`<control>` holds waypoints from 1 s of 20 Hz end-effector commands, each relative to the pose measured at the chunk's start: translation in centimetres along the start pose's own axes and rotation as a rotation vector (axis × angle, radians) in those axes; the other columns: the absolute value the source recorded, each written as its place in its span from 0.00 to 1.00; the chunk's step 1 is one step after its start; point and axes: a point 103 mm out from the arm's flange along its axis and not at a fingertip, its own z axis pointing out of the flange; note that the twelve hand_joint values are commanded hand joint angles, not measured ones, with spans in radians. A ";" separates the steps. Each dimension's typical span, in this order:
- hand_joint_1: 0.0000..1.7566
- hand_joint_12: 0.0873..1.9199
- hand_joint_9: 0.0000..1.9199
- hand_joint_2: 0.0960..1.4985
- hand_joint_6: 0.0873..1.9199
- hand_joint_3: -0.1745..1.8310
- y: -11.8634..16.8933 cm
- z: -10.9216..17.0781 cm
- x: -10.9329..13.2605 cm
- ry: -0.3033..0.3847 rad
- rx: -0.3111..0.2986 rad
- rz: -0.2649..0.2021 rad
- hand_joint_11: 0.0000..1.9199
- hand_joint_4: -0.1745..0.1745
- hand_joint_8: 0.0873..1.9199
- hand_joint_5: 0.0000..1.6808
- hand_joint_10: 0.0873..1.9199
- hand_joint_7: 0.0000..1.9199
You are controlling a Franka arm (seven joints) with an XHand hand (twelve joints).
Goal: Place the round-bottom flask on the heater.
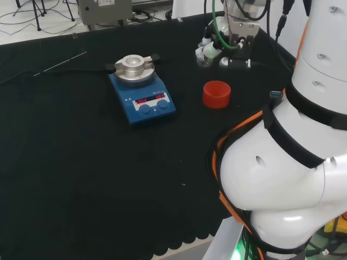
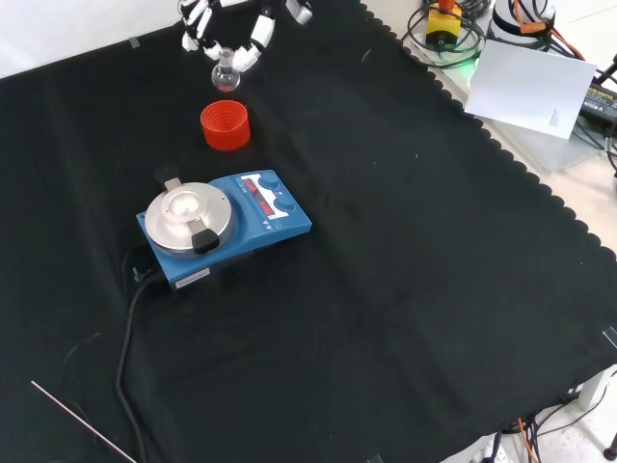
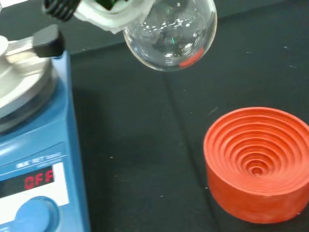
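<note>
The hand hangs at the top of the front view with its fingers curled down round the neck of the round-bottom flask, so the clear bulb is carried in the air, off the cloth. In the wrist view the bulb sits just under the white finger parts, lifted clear above the red ribbed stand and off to one side of it, with bare black cloth showing between the two. In the head view the hand is at the far right of the bench, next to the arm's white links, with the flask glinting faintly beneath it.

The stand is empty and lies just below the flask in the front view, between the hand and the heater. The heater is a blue box with a round silver top plate, a black clamp knob at the plate's near rim, and red lit digits above two blue knobs on its sloped face. It stands near the stand but apart from it, a strip of cloth between them. Its black cable trails off toward the lower left of the front view, and a thin rod lies well away near that corner.

To the right of the heater in the front view the cloth runs open and bare to its scalloped edge.
</note>
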 end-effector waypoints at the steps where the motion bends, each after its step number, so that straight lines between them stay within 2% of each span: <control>1: 0.58 0.68 0.32 0.47 0.65 0.49 -0.7 -0.3 1.9 -0.003 0.009 -0.025 0.11 0.95 0.25 0.57 0.25 0.28; 5: 0.58 0.68 0.32 0.47 0.65 0.49 -0.6 -0.5 3.5 0.002 0.010 -0.047 0.11 0.96 0.25 0.57 0.25 0.28; 12: 0.58 0.68 0.32 0.47 0.65 0.49 0.1 -0.9 8.1 0.024 0.028 -0.098 0.11 0.97 0.25 0.57 0.25 0.28; 20: 0.58 0.68 0.32 0.47 0.65 0.49 2.5 -0.9 12.2 0.022 0.054 -0.160 0.11 0.98 0.25 0.57 0.25 0.28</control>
